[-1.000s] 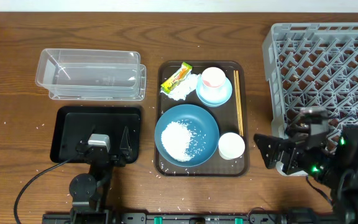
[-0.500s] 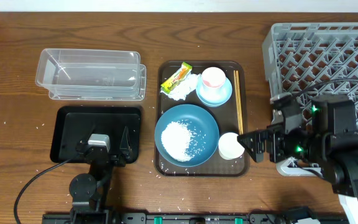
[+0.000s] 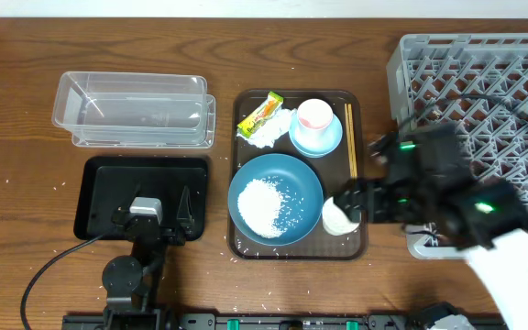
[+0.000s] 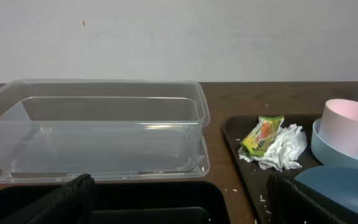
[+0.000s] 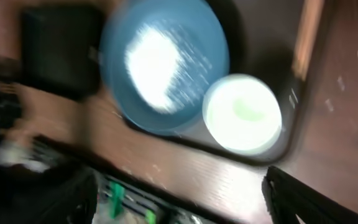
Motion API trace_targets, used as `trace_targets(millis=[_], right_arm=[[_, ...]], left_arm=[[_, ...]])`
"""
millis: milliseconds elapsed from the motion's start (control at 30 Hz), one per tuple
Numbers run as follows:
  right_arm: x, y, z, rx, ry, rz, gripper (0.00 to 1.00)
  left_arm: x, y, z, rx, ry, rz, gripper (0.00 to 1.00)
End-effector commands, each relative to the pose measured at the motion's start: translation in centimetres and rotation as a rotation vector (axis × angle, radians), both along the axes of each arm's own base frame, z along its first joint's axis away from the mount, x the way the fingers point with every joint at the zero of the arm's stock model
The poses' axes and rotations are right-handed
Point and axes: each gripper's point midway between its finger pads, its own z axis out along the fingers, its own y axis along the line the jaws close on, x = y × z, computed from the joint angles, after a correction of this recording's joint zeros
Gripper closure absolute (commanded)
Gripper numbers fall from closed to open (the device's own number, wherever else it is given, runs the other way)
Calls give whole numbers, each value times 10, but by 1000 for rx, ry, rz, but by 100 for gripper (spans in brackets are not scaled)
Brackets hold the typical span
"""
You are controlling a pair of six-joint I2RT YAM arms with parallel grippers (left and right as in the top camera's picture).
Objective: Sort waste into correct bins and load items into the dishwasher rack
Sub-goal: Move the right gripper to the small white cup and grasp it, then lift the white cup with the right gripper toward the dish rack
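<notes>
The small white cup (image 5: 242,115) sits at the near corner of the brown tray (image 3: 244,243), directly under the right pincer (image 3: 349,205), whose jaws stand wide and empty. The rice-heaped blue plate (image 3: 275,196) lies just to the pincer's left. Picking up the cup looks to be the step in hand; the next move calls for dropping, closing on the rim and carrying the cup right to the grey rack (image 3: 484,82).

Table (image 3: 16,137) w/ tub (image 3: 134,81), blk tray (image 3: 99,183), brown tray (image 3: 244,158), rack (image 3: 484,82) (grey).

The overhead camera looks straight down on the whole bench (image 3: 16,92). The left wrist camera sits low, near left, facing the clear tub (image 4: 98,124) beyond. The right wrist camera looks down closely, blurred, on the blue plate (image 5: 209,37), which both wrist views share.
</notes>
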Motion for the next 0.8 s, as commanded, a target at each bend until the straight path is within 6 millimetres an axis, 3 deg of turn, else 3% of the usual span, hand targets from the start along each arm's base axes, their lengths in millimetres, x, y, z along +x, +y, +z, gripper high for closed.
trace_targets(millis=[0, 100, 267, 467, 533, 667, 767], right_arm=[[0, -5, -30, -245, 45, -83, 18], [-8, 8, -54, -367, 86, -39, 17], [-4, 12, -80, -482, 121, -54, 9], [0, 14, -93, -504, 147, -53, 7], [5, 19, -93, -487, 129, -56, 11], [18, 33, -92, -425, 80, -62, 33], [27, 39, -92, -409, 43, -70, 40]], left_arm=[[-1, -3, -14, 5, 40, -17, 9], [-1, -3, -14, 5, 40, -17, 9], [-1, -3, -14, 5, 40, -17, 9], [-1, -3, -14, 5, 40, -17, 9], [-1, -3, -14, 5, 40, -17, 9], [-1, -3, -14, 5, 40, -17, 9], [-1, -3, -14, 5, 40, -17, 9]])
